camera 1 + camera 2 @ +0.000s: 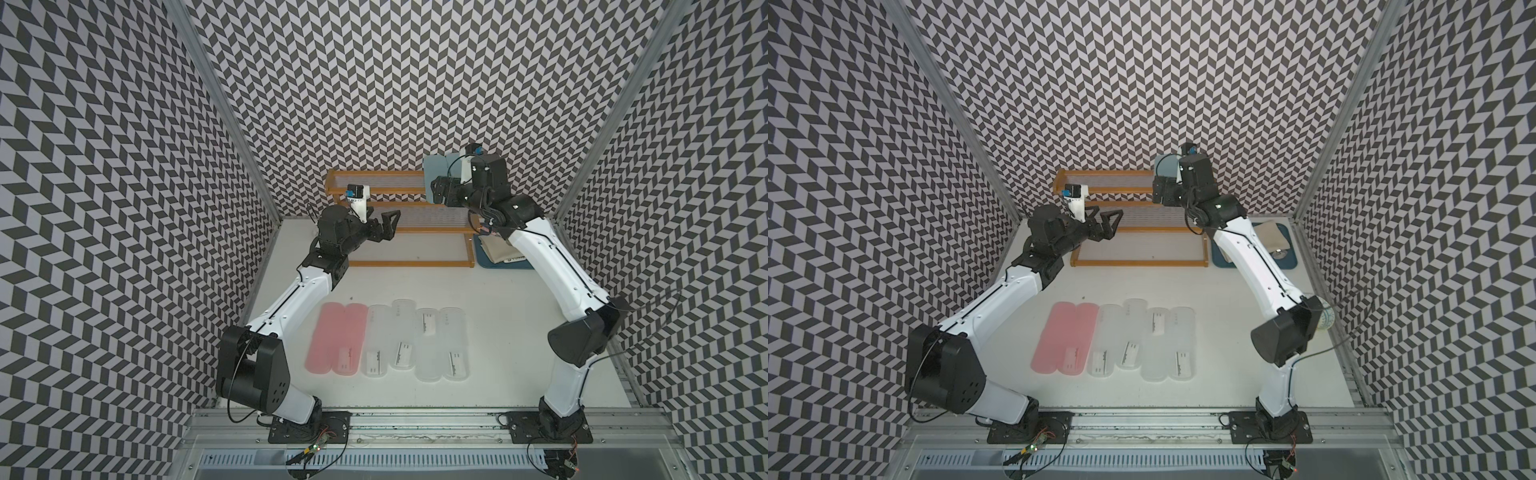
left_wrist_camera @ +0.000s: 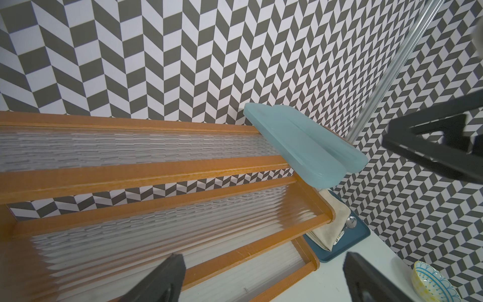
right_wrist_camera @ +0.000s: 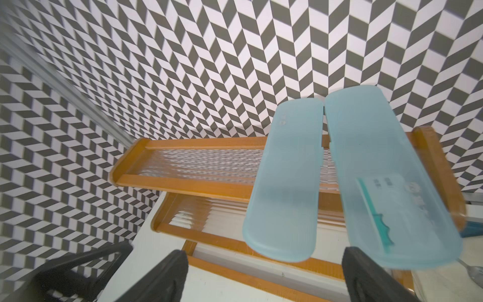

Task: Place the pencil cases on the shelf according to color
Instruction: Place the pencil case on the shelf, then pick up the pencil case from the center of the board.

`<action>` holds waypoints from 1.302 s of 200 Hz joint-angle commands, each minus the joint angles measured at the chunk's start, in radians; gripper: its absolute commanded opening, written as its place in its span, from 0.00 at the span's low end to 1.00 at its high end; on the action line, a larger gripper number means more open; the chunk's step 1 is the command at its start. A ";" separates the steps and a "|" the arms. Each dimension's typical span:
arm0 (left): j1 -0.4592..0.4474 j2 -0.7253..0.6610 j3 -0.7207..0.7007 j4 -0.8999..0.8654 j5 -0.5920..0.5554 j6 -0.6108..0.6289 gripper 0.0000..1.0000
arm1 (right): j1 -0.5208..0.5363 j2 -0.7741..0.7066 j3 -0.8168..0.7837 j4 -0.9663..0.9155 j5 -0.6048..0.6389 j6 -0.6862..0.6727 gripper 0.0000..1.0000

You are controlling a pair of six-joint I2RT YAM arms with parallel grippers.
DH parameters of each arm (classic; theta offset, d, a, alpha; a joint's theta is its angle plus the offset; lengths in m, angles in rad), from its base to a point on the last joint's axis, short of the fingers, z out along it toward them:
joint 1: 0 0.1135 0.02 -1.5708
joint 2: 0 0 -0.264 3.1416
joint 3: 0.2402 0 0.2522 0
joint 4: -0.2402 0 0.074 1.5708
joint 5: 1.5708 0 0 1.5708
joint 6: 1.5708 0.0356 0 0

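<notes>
Across both top views, the shelf (image 1: 411,262) (image 1: 1138,262) is standing at the far side of the worktop (image 1: 519,332). Its right end is sitting just beside a dark blue tray (image 1: 507,264) that is carrying a beige cloth (image 1: 496,249). Two light blue pencil cases (image 1: 434,178) (image 1: 1165,166) are sitting side by side at the right end of the top tier. Two pink pencil cases (image 1: 322,345) (image 1: 1065,338) and four clear pencil cases (image 1: 403,332) (image 1: 1133,332) are lying in a row on the near worktop, with the pink ones at the left. The left hand (image 1: 386,226) (image 1: 1106,226) is hanging released over the shelf's left part, grasping nothing. The right hand (image 1: 440,193) (image 1: 1160,193) is hovering just in front of the blue pair.

From the left wrist, the left hand (image 2: 261,282) is showing its fingers spread wide with nothing between them. The light blue pencil cases (image 2: 300,146) are jutting out past the top tier's front rail. A spoon (image 2: 350,222) is lying on the cloth (image 2: 329,227) in the tray (image 2: 352,243), and a patterned bowl (image 2: 431,282) is sitting on the worktop nearer than the tray.

From the right wrist, the right hand (image 3: 266,279) is standing released, its fingers wide apart and empty. The two light blue pencil cases (image 3: 285,183) are resting on the shelf (image 3: 183,183) just ahead of it, and the one nearer the shelf's end is showing a label.
</notes>
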 commanded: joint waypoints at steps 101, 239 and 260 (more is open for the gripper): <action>-0.022 -0.008 0.014 -0.009 0.003 0.034 1.00 | 0.012 -0.613 -1.085 0.248 -0.083 0.122 0.96; -0.019 0.099 0.124 -0.172 -0.074 0.065 1.00 | 0.288 -0.600 -1.509 0.254 -0.189 0.311 0.96; 0.033 0.060 0.090 -0.130 -0.046 0.025 1.00 | 0.322 -0.572 -1.524 0.273 -0.184 0.319 0.96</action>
